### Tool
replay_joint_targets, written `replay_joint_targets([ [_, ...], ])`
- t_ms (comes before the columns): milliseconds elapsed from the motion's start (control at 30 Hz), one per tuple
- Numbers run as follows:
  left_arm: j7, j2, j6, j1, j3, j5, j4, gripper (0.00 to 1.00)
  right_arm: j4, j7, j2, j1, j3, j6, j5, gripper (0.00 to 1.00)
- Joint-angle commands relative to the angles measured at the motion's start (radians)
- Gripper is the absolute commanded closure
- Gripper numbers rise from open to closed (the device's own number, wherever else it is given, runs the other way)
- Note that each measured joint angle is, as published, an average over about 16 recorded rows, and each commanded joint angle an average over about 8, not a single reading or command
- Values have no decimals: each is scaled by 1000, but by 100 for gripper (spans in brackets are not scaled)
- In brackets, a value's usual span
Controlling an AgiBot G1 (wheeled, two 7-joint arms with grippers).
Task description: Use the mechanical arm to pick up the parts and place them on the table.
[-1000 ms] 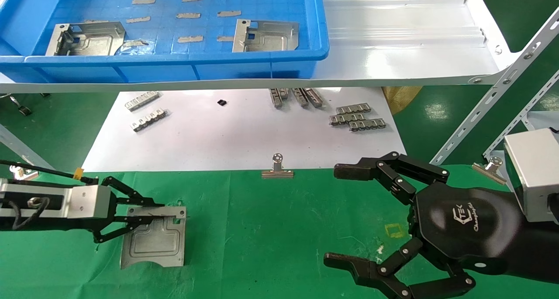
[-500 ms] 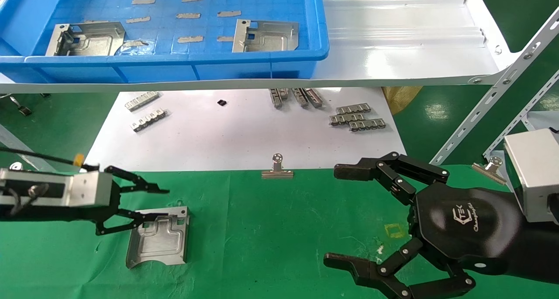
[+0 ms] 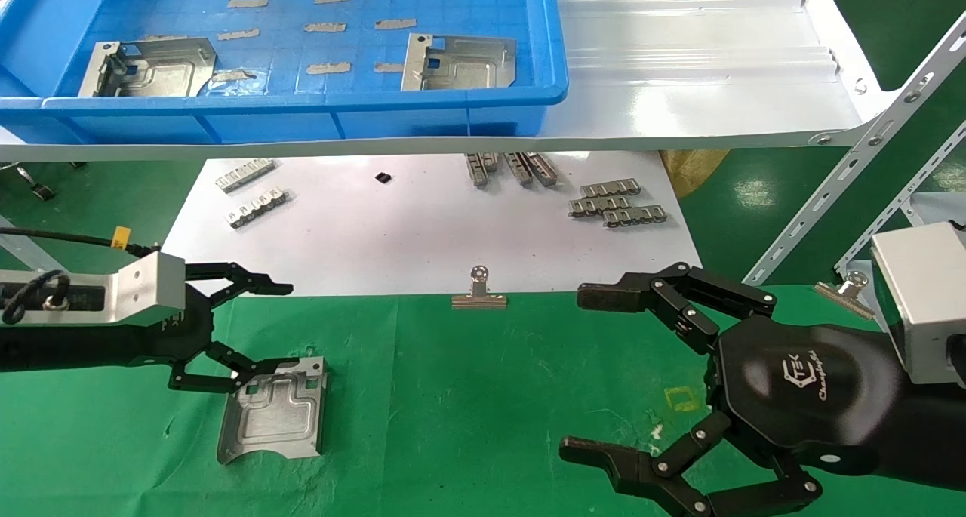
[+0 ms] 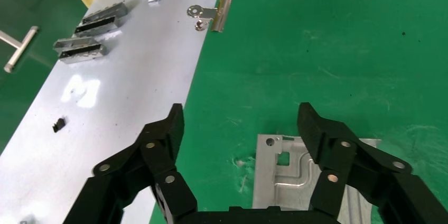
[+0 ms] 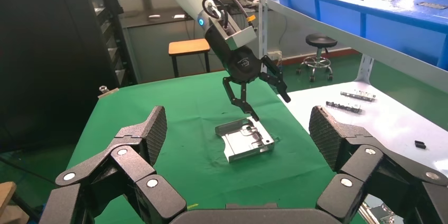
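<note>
Green table (image 3: 483, 396) carries one part (image 3: 273, 410)

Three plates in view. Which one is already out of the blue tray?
The plate lying on the green cloth, just under the open left tool. The other two plates lie inside the blue tray on the shelf.

Three stamped sheet-metal plates are counted: one plate (image 3: 273, 411) lying on the green cloth table (image 3: 468, 396) and two plates (image 3: 147, 66) (image 3: 460, 62) in the one blue plastic tray (image 3: 302, 117). About nine small ribbed metal strips (image 3: 619, 204) are seen on the one white sheet (image 3: 392, 238), though the clustered ones cannot be separated exactly. Two silver binder clips (image 3: 478, 294) (image 3: 847, 289) are seen. Two grippers are present, the left gripper (image 3: 260, 328) and the right gripper (image 3: 604, 373), both spread wide.
</note>
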Motion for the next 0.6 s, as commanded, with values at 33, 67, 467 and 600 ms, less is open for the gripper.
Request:
replay_joint_targets([
  [33,8,1,0,-2,2,3,2,0,0,0,0,0,0,0,0,0],
  [67,4,-1,-1,2,-2,1,-5,0,0,0,0,0,0,0,0,0],
  [467,-144,-47,-19,119,-103,-71,-213,0,0,0,0,0,0,0,0,0],
  [600,-200,-65,-26,163,-142,-98,-292,0,0,0,0,0,0,0,0,0],
])
